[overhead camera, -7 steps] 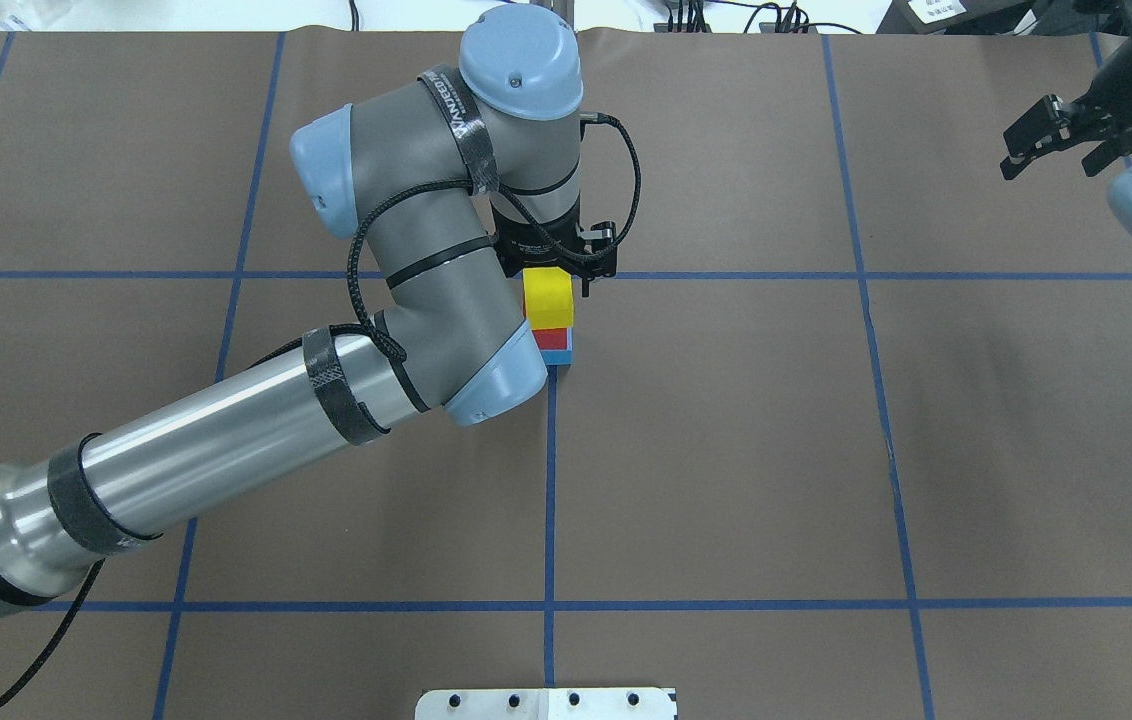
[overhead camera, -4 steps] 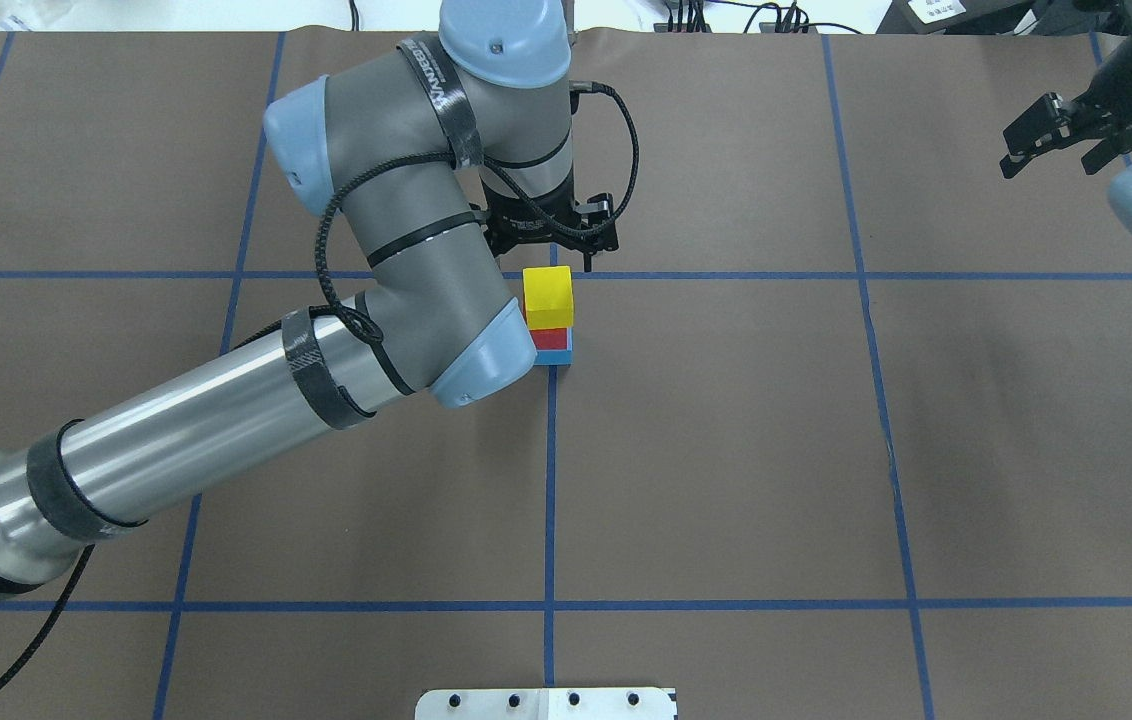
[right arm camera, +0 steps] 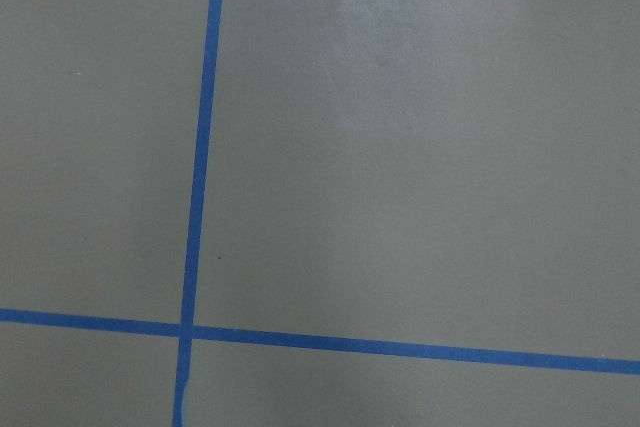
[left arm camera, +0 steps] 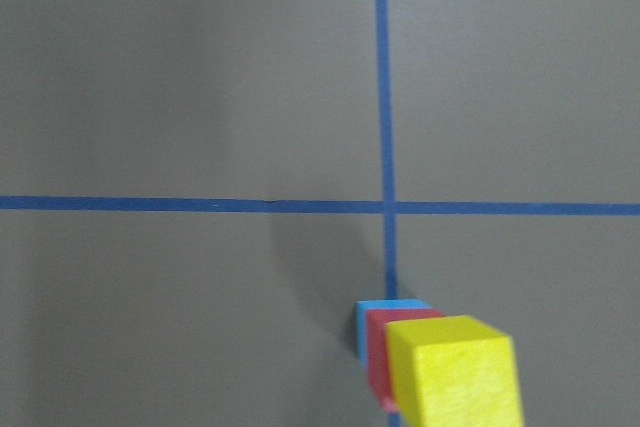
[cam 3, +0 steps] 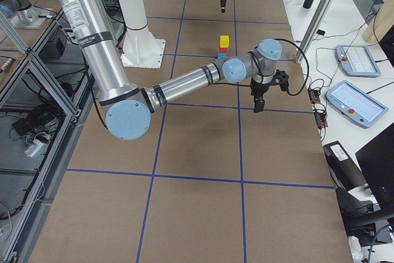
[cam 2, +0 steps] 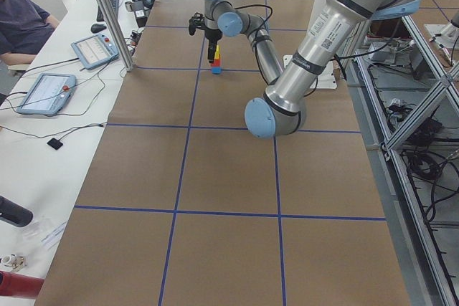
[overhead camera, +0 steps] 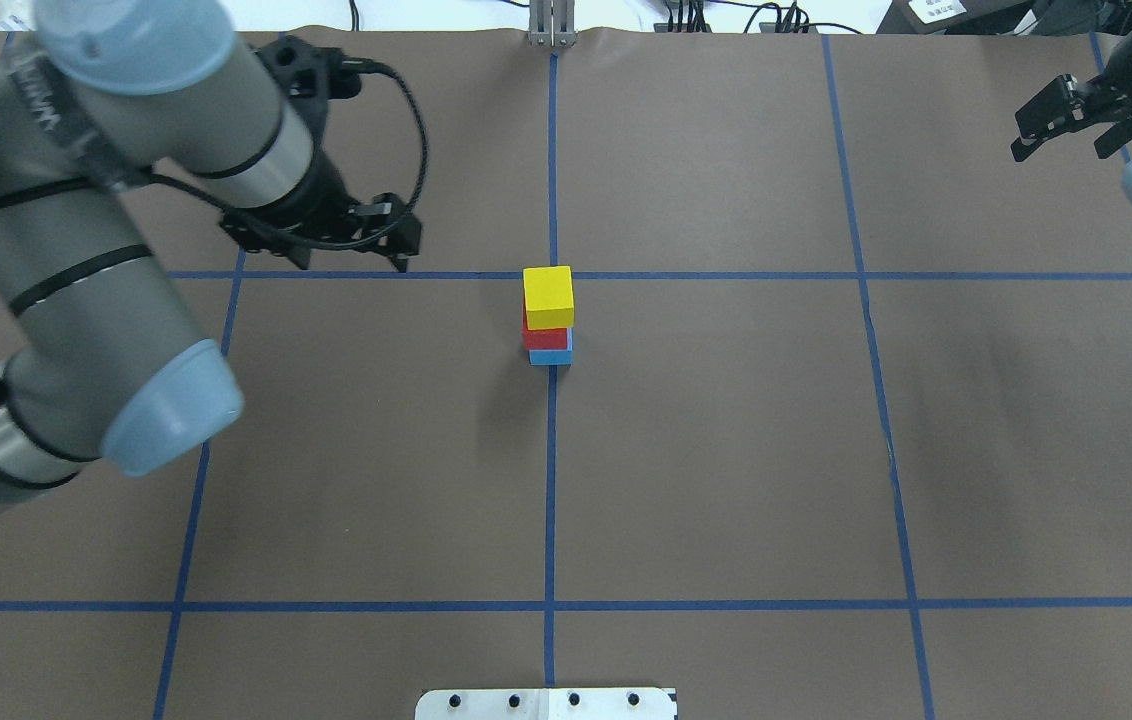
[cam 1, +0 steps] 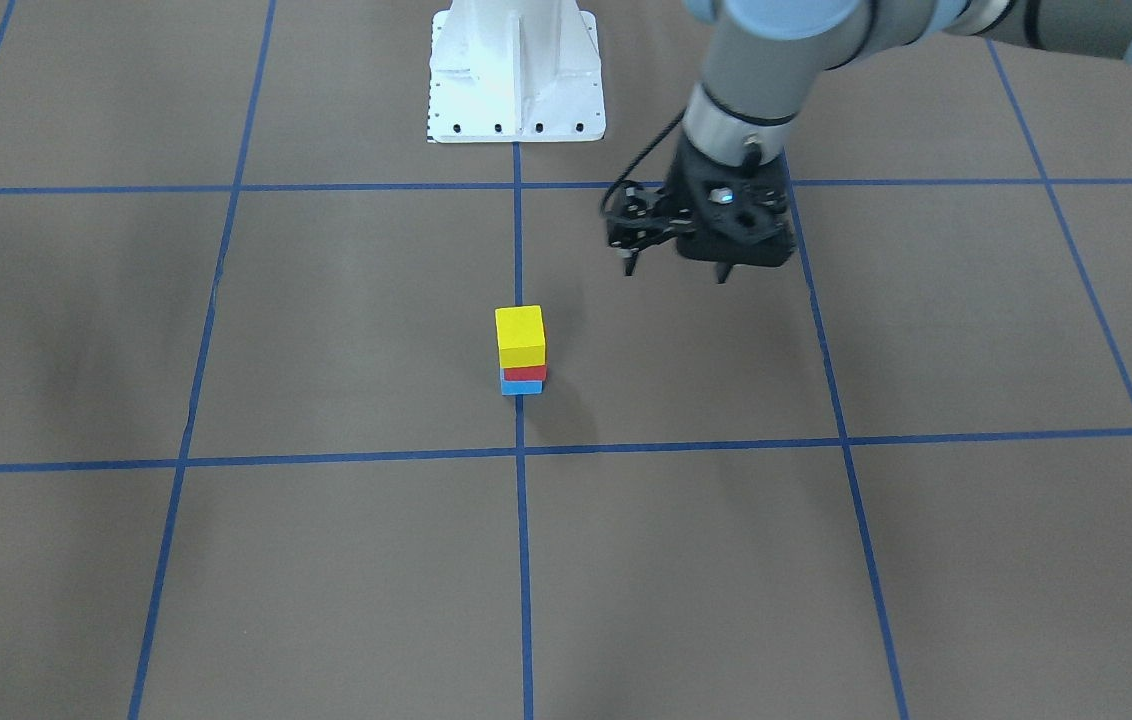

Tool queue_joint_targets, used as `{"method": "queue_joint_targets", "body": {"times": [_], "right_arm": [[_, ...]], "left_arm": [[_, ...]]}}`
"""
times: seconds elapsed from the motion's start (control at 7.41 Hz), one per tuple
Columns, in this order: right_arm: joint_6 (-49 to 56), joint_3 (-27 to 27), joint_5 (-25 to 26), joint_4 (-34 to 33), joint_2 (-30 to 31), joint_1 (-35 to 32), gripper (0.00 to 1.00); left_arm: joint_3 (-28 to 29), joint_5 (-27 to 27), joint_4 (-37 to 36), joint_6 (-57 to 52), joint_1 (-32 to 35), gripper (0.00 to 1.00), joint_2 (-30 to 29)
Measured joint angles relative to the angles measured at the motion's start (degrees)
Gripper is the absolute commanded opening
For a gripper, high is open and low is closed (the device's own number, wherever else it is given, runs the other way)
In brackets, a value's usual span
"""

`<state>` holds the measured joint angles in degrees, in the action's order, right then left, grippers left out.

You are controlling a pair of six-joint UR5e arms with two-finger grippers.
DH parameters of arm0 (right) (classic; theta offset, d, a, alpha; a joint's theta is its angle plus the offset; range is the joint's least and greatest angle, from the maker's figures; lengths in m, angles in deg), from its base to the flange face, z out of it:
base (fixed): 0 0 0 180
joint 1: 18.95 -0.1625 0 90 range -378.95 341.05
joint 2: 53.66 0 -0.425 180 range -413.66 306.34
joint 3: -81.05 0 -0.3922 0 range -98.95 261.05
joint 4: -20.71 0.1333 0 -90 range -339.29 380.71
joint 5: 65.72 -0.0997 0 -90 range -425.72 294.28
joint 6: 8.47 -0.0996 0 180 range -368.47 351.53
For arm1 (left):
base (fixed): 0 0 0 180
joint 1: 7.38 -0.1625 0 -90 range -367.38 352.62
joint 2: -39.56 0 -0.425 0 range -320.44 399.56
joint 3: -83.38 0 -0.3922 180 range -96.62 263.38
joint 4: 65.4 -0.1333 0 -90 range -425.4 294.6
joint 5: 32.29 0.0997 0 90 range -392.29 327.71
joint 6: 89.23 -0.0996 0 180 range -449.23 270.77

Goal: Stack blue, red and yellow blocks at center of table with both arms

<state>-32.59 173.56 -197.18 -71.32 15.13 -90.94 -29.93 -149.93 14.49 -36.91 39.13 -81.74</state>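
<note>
Jaws both empty; three stacked blocks (overhead camera: 548, 315).

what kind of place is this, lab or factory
Most likely a robotics research lab, not a factory: a paper-covered table marked with a blue tape grid, robot arms around a small stack of blocks, and a side desk with control tablets where a person sits.

No text readable — arm-band print (overhead camera: 51, 115) too blurry.
</note>
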Motion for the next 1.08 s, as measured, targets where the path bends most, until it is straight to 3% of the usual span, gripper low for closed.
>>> {"method": "queue_joint_targets", "body": {"times": [0.13,0.4,0.67,0.81,1.08], "right_arm": [[0.4,0.3,0.2,0.0,0.4,-0.9,0.99],[4.8,0.4,-0.2,-0.1,3.7,-4.9,0.99],[12.8,0.5,-1.5,-0.1,9.3,-9.8,0.99],[14.5,0.8,-3.2,-0.1,11.7,-11.9,0.99],[15.5,2.9,-5.1,-0.3,15.6,-13.7,0.99]], "left_arm": [[-3.4,-0.1,-0.1,-7.0,4.2,1.00,7.3],[-1.2,-4.1,0.5,-29.6,17.3,1.00,18.4],[9.8,-12.2,1.1,-55.1,33.5,1.00,22.6],[14.7,-13.7,2.1,-64.2,38.3,1.00,23.4],[22.4,-14.0,5.7,-70.7,42.1,1.00,23.5]]}}
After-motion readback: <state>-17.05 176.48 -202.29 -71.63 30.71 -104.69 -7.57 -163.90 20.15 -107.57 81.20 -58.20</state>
